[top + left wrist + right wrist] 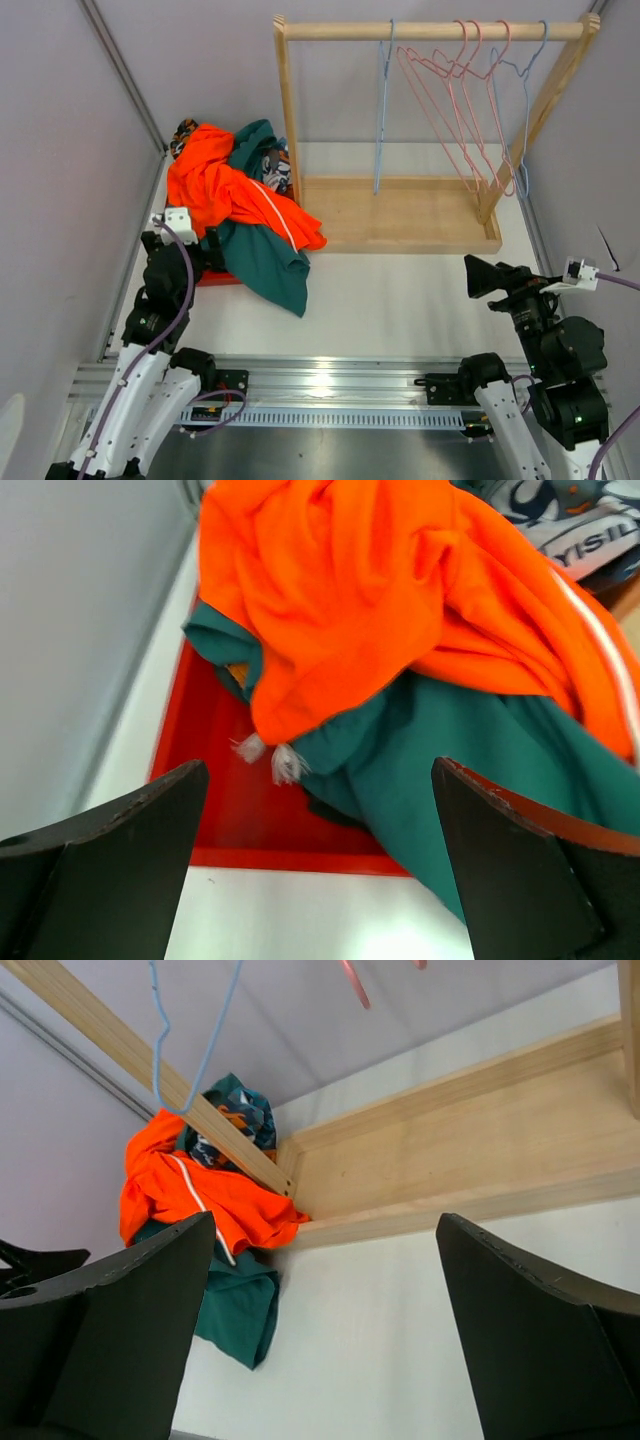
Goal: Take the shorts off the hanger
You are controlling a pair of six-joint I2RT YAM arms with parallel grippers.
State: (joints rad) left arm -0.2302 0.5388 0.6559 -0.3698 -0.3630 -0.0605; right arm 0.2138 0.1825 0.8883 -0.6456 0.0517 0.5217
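The shorts lie in a heap at the table's left. The bright orange pair (215, 185) is on top, a dark teal pair (265, 260) is under it, and a printed pair (277, 165) is behind. Several wire hangers, blue (382, 110) and pink (460, 110), hang bare on the wooden rack. My left gripper (212, 258) stands open just short of the heap. Its wrist view shows the orange shorts (360, 590), the teal shorts (450, 750) and frayed white drawstring ends (275, 760) ahead of the left gripper (320, 780). My right gripper (485, 277) is open over bare table, nothing between the fingers (325, 1222).
A red tray (218, 279) lies under the near-left part of the heap, its rim (250, 860) just ahead of my left fingers. The wooden rack's base (400, 215) fills the table's back centre, with a post (288, 110) next to the heap. Walls close in on both sides.
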